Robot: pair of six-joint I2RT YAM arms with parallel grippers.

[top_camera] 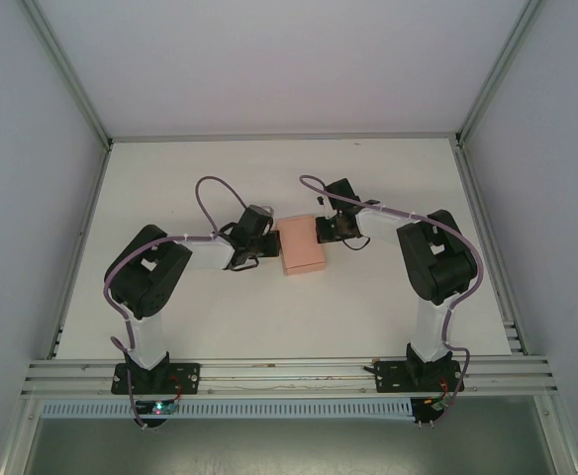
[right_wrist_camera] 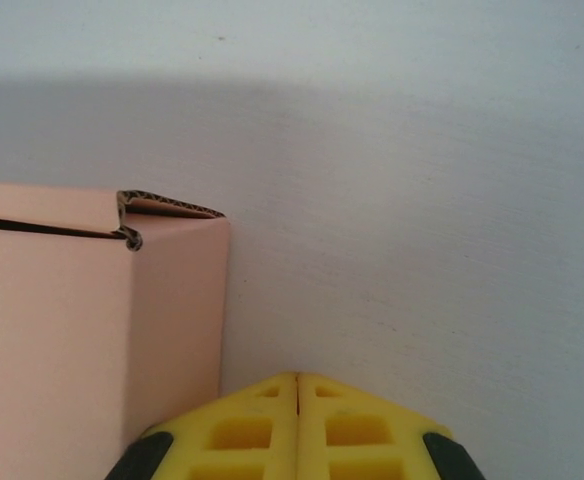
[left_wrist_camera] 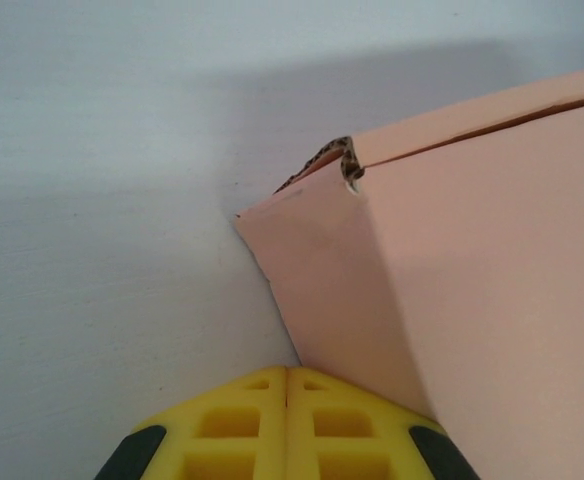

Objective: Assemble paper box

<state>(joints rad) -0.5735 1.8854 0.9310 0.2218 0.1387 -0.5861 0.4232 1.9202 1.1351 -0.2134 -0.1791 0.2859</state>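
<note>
You see: paper box (top_camera: 302, 246) standing between both grippers | left gripper (left_wrist_camera: 287, 385) pressed together, box just right of it | right gripper (right_wrist_camera: 297, 388) pressed together, box just left

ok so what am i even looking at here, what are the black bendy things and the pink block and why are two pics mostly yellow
The black bendy things are two robot arms bolted at the near edge of a white table. The wide picture comes from a camera above and behind them. Between their tips sits a small salmon-pink card box, already folded into shape.

The other two pictures come from small cameras on the arms' wrists. The yellow shape at the bottom of each is that arm's pincer, two fingers pressed together: the left pincer sits close against one end of the box, the right pincer beside the opposite end. Both are shut, with nothing between their fingers. Whether they actually touch the box is hard to tell.
</note>
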